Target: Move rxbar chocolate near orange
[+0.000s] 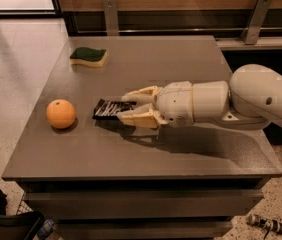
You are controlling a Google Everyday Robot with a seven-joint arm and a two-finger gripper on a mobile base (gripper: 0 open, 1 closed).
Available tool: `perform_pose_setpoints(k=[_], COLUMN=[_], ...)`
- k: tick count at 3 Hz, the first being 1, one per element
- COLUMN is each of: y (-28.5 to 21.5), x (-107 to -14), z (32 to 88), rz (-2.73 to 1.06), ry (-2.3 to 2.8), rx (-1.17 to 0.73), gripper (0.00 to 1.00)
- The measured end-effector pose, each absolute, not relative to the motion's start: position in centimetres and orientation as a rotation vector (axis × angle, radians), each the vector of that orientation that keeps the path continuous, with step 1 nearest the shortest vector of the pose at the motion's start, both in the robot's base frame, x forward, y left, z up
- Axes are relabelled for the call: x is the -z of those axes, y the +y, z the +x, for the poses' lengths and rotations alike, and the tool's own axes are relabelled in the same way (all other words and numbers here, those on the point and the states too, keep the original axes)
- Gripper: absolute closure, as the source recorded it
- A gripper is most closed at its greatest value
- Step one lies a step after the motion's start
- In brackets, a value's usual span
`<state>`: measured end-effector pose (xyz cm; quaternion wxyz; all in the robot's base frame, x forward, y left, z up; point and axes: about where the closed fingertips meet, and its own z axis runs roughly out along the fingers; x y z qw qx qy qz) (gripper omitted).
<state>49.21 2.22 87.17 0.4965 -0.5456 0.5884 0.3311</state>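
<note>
The rxbar chocolate (108, 109), a flat black bar with pale lettering, lies level between the fingers of my gripper (123, 107) at the table's middle left. The gripper reaches in from the right, and its two cream fingers (139, 93) are opening at the bar's right end just above the tabletop, with a shadow under it. The orange (61, 114) sits on the table to the left of the bar, about a bar's length away, and nothing touches it.
A green-and-yellow sponge (88, 57) lies at the table's back left. The grey table (191, 159) has its front edge near the bottom and its left edge just beyond the orange. A wooden wall with metal brackets stands behind.
</note>
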Motion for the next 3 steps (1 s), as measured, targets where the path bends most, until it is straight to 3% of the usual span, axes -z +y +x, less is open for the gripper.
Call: perform_pose_setpoints(k=[1, 2, 3], y=[2.5, 2.63, 2.64], x=[-87.25, -87.28, -87.28], z=[49.1, 49.04, 49.04], rz=[-1.327, -1.33, -1.33], ry=[1.422, 1.42, 1.42], rx=[-0.804, -0.805, -0.805], gripper=[0.06, 0.0, 0.0])
